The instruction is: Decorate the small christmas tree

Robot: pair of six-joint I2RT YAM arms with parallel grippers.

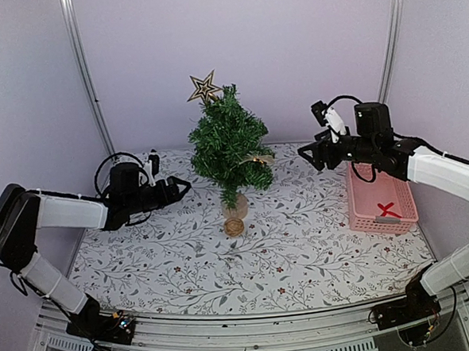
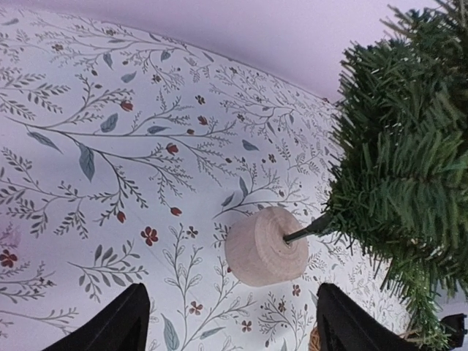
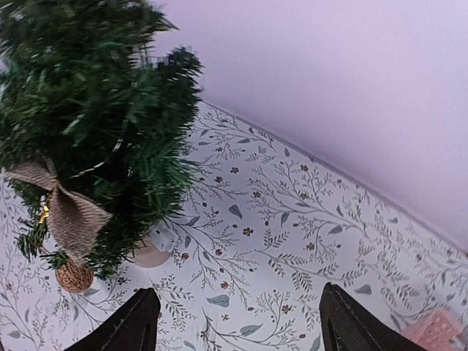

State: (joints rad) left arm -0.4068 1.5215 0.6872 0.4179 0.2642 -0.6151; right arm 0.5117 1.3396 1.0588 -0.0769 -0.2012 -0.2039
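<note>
The tree (image 1: 229, 144) stands upright on the table (image 1: 160, 259), near the back wall, with a star (image 1: 204, 87) on top and a bow (image 3: 64, 208) on its right side. The left gripper (image 1: 182, 183) and right gripper (image 1: 303, 157) flank it, both spread and empty, probably kept clear of the branches to avoid knocking them; the basket (image 1: 369, 228) sits under the right arm

Small christmas tree (image 1: 229, 148) stands on table (image 1: 184, 266), centre rear. Star (image 1: 204, 87) on its top. Ball (image 1: 235, 226) just beside its base at 6 o'clock. Basket (image 1: 365, 225) at 4 o'clock, well apart.
</note>
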